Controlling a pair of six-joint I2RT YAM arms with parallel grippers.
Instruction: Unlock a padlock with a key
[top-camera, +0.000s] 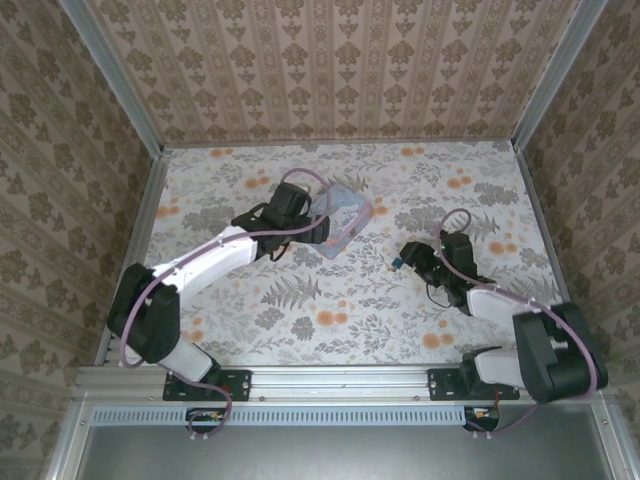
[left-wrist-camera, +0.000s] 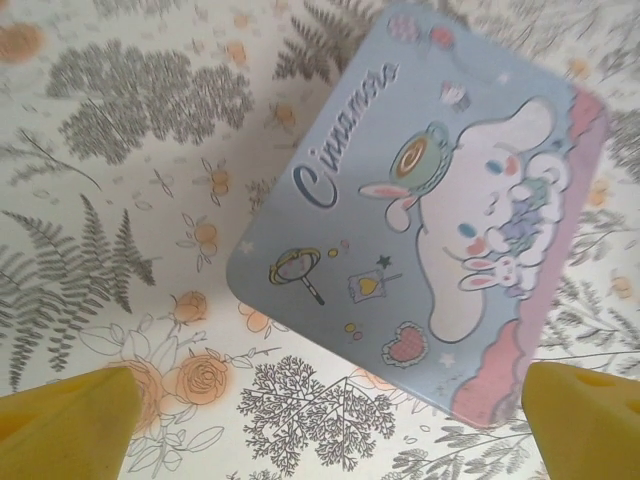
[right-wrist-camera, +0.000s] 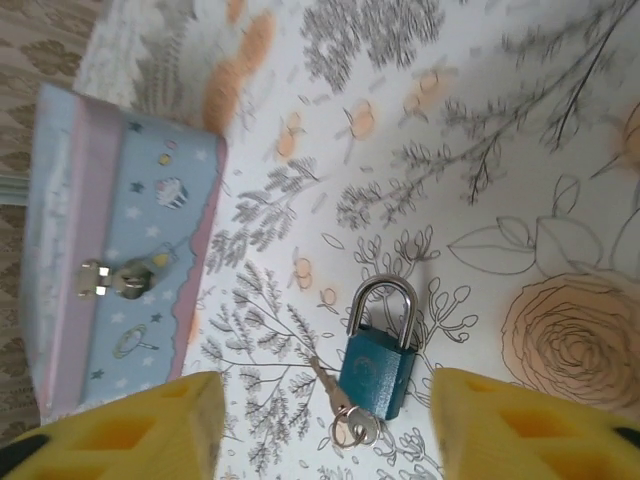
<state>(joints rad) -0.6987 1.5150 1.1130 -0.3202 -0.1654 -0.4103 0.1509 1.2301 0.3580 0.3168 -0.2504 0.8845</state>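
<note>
the left gripper (left-wrist-camera: 325, 430) stands released, its two yellow fingertips (left-wrist-camera: 65, 425) spread wide at the lower corners of its wrist view. between them there is only the flowered table top (left-wrist-camera: 130, 250). ahead of these jaws, shifted toward the finger on the right of the view, lies the pale blue tin (left-wrist-camera: 420, 220). it lies lid up and turned at a slant, with a white cartoon dog and curly script on the lid. its pink-edged near corner comes close to that fingertip, but i cannot tell whether the two touch. in the top view the tin lies just beyond the tip of this gripper.

further right, the padlock (right-wrist-camera: 377, 372) lies flat on the table, ahead of the right gripper (right-wrist-camera: 325, 430) and in line with the gap between its fingers. it has a teal body, and its silver shackle (right-wrist-camera: 382, 300) points away from the jaws, with both legs reaching the body. the key (right-wrist-camera: 330, 385) lies slanted against the body's corner nearest the jaws, on the side toward the finger at the left of the view. its ring (right-wrist-camera: 355, 430) sits at the foot of the body. i cannot tell whether the key sits in the keyhole. the right jaws are released, with the yellow fingers well apart and touching neither padlock nor key. ahead and off to the left of these jaws is the tin's side face with its metal clasp (right-wrist-camera: 115, 278), apart from the padlock.
</note>
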